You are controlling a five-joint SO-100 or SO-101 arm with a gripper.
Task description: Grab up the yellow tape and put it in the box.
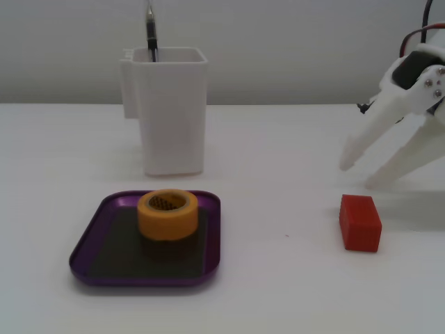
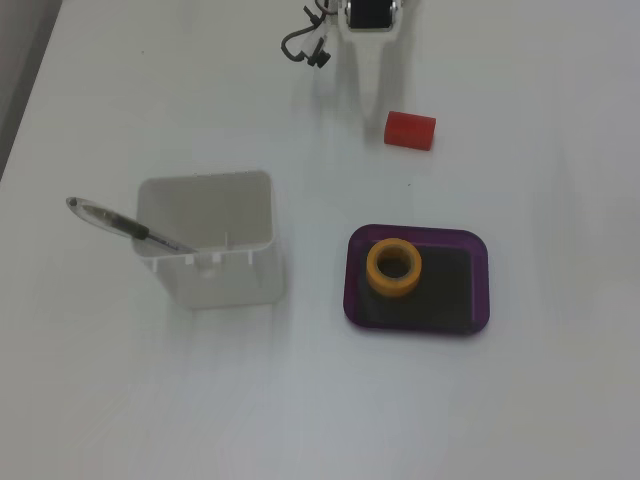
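The yellow tape (image 1: pixel 167 214) lies flat, hollow core up, inside the box (image 1: pixel 139 280), a shallow purple tray with a dark floor. It sits toward the tray's back in a fixed view and at the tray's left half in a fixed view from above (image 2: pixel 393 269), where the box (image 2: pixel 481 285) is at centre right. My white gripper (image 1: pixel 358 174) is at the far right, well away from the tray. Its jaws are spread open and empty, tips just above the table. From above, the gripper (image 2: pixel 372 92) shows at the top edge.
A red block (image 1: pixel 360 223) lies on the table just below the gripper tips, also seen from above (image 2: pixel 410 130). A tall white container (image 1: pixel 172 111) holding a pen (image 1: pixel 150 28) stands behind the tray; from above, the container (image 2: pixel 215 250) is left of the tray.
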